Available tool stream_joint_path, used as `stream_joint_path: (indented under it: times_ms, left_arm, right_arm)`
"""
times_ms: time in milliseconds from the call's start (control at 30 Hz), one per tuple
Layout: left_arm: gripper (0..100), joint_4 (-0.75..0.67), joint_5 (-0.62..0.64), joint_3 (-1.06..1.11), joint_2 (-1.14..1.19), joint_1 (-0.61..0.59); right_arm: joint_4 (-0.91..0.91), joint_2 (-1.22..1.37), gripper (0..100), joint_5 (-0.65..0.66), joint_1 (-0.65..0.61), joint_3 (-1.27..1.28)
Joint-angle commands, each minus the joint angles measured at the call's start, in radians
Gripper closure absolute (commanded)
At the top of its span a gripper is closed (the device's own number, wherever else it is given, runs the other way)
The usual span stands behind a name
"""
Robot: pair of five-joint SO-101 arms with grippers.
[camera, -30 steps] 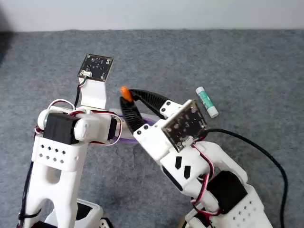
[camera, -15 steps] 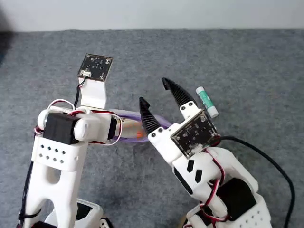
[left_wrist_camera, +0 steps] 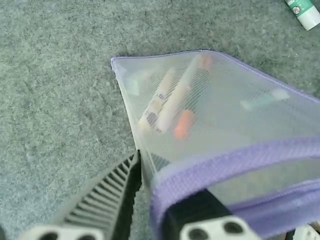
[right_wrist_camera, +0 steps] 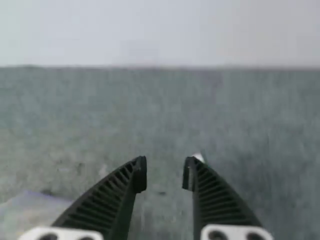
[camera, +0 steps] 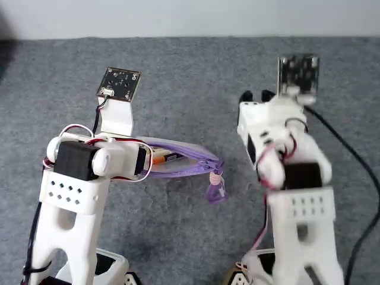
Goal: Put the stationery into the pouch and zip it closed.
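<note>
On grey carpet [camera: 196,71] by a pale wall [camera: 190,18], left end effector [left_wrist_camera: 145,165] clamps pouch [left_wrist_camera: 225,120]; right end effector [right_wrist_camera: 165,172] gapes.

Grey carpet [camera: 196,65] carries the pouch [camera: 184,167]; glue stick [left_wrist_camera: 302,9] nearby.

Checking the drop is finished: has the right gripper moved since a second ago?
Yes: the right gripper has swung off the pouch, to its right and farther back.

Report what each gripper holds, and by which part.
The left gripper clamps the pouch by its purple zipper edge near one end. The right gripper is open, holding nothing.
</note>
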Motion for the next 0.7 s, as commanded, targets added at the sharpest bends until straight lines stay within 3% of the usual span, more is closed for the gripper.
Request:
stream_joint_path:
  times_ms: [0, 267, 667]
  left_arm:
    - [99, -0.011, 0.006, -0.059, -0.012, 0.009]
    - [99, -0.009, 0.005, -0.059, -0.014, 0.009]
    - [99, 0.003, 0.003, -0.059, -0.014, 0.009]
  right_arm:
    - [0.120, 0.206, 79.0, -0.060, 0.050, -0.183]
    - [0.302, 0.668, 77.5, -0.057, 0.071, -0.545]
    - [0.417, 1.214, 80.4, 0.112, 0.073, -1.016]
